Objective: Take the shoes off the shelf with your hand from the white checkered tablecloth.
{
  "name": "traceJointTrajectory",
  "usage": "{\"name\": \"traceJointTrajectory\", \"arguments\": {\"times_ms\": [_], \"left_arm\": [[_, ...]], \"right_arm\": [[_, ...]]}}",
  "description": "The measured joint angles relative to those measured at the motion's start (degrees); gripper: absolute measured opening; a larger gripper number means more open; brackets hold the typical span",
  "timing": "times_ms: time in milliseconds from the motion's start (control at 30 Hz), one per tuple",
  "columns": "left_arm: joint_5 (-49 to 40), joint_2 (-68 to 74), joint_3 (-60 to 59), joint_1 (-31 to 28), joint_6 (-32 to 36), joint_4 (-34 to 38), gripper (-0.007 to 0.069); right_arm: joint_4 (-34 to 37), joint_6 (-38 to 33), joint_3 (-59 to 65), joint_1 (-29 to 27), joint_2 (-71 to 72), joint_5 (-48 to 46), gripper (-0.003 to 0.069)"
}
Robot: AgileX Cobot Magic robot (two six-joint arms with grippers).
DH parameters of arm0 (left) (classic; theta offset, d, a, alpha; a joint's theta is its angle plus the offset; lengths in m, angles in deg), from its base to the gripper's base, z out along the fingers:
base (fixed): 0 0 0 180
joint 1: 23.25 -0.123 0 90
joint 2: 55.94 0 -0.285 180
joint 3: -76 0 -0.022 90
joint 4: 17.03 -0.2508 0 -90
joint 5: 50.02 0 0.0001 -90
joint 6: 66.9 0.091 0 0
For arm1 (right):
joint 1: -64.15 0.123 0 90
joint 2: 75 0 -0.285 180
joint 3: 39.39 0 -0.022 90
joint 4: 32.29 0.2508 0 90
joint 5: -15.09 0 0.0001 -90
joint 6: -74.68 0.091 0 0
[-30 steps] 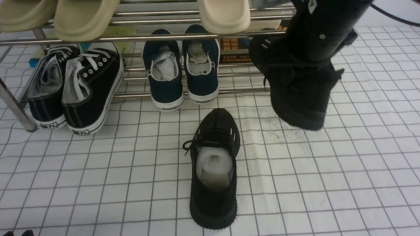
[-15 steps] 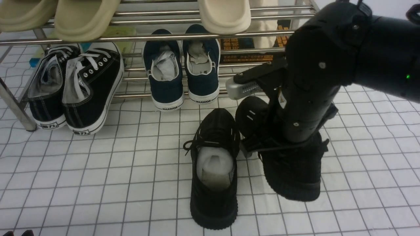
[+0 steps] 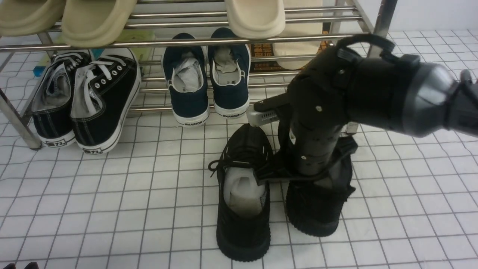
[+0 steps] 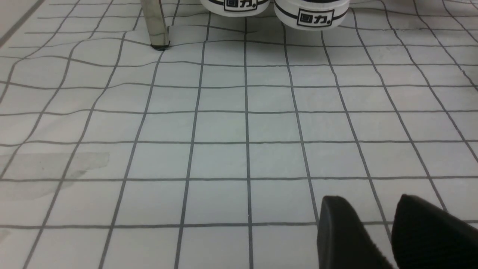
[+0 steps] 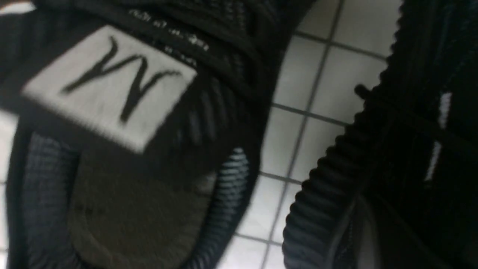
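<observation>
One black knit shoe (image 3: pixel 244 145) lies on the white checkered tablecloth (image 3: pixel 112 209) in front of the chrome shelf (image 3: pixel 168 42), heel toward me. Right beside it is the second shoe (image 3: pixel 313 213), with my right gripper (image 3: pixel 312 170) reaching down into its collar and shut on it. The shoe hides the fingers. Its heel is at the cloth or just above it; I cannot tell which. The right wrist view shows a white tongue label (image 5: pixel 112 86) and a ribbed black sole (image 5: pixel 336 179) close up. My left gripper (image 4: pixel 369 203) hovers over bare cloth, tips slightly apart, holding nothing.
The lower tier holds black canvas sneakers with white soles (image 3: pixel 101 101) and navy slip-ons (image 3: pixel 207 82). Beige slippers (image 3: pixel 93 18) sit on the upper tier. Shelf legs stand at the left (image 3: pixel 18 123) and right (image 3: pixel 382 15). One leg (image 4: pixel 155 26) shows in the left wrist view.
My right arm has carried the second black shoe from the shelf's right end toward me and leftward. It has lowered the shoe beside the first one. The left gripper has not moved.
</observation>
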Motion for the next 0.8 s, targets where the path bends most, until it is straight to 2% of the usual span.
{"name": "traceJointTrajectory", "arguments": {"times_ms": [100,200,267,367,467,533,700,800], "left_arm": [[0.0,0.0,0.0,0.0,0.0,0.0,0.0239],[0.0,0.0,0.0,0.0,0.0,0.0,0.0239],[0.0,0.0,0.0,0.0,0.0,0.0,0.0239],[0.0,0.0,0.0,0.0,0.0,0.0,0.0239],[0.0,0.0,0.0,0.0,0.0,0.0,0.0239],[0.0,0.0,0.0,0.0,0.0,0.0,0.0239],[0.0,0.0,0.0,0.0,0.0,0.0,0.0239],[0.0,0.0,0.0,0.0,0.0,0.0,0.0239]], "right_arm": [[0.5,0.0,0.0,0.0,-1.1,0.2,0.0036],[1.4,-0.1,-0.1,0.0,-1.3,-0.2,0.0089],[3.3,-2.0,-1.8,-0.1,-1.1,-3.4,0.0180],[6.6,-5.4,-4.4,-0.1,-0.1,-8.5,0.0246],[8.3,-7.9,-6.7,-0.1,2.0,-9.9,0.0265],[8.9,-9.9,-8.0,-0.1,4.5,-10.3,0.0260],[9.2,-13.1,-8.3,-0.1,12.5,-11.0,0.0199],[8.9,-14.3,-7.9,-0.1,19.8,-11.4,0.0123]]}}
